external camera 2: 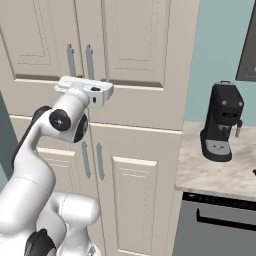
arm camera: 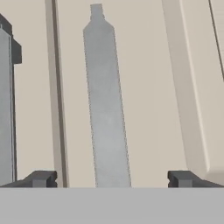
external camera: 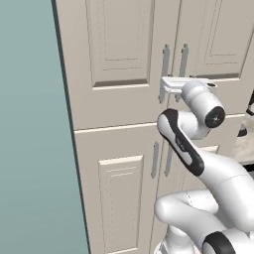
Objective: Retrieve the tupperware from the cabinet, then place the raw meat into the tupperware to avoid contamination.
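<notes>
Cabinet point(external camera: 119, 99) doors closed, contents hidden; claw point(arm camera: 111, 179) spread wide around 1 grey handle point(arm camera: 105, 109), seemingly not touching.

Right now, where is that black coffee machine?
The coffee machine stands on the counter, right of the cabinet, in the right base view.

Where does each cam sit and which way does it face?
Left base view: behind-left of the arm, facing the cabinet; the arm rises lower right.
Right base view: behind-right, facing the same cabinet plus coffee machine; arm lower left.
Hand view: on the hand, close to a door handle between the open gripper tips.
Shared: both base views show the paired door handles.
</notes>
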Controlling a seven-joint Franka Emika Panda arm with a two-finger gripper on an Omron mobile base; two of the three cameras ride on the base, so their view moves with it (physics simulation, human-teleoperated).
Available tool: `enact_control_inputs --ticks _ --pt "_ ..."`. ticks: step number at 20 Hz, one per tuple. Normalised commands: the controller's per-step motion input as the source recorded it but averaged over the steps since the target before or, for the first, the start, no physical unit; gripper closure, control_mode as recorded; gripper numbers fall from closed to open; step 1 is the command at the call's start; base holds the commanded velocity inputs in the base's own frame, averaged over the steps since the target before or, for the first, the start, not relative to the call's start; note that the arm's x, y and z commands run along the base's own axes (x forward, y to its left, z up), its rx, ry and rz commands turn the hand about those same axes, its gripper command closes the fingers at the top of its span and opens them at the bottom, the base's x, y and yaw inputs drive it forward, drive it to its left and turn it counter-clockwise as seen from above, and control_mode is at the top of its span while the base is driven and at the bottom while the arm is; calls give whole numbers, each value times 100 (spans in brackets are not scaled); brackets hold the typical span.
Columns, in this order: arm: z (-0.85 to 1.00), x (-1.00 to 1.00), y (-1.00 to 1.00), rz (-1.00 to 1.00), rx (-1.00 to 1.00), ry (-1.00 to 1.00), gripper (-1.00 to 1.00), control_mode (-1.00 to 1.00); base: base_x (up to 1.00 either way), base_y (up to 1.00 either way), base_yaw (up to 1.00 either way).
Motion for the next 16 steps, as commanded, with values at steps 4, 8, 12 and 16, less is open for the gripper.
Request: enact_control_inputs --ticks 4,8,12,16 --pt "0 22 8 -3 0 0 100 -100 0 0 0" --pt "0 18 9 -3 0 0 100 -100 0 0 0" --pt "0 13 12 -3 -1 0 100 -100 0 0 0" --pt "0 4 3 -1 0 0 100 -100 0 0 0"
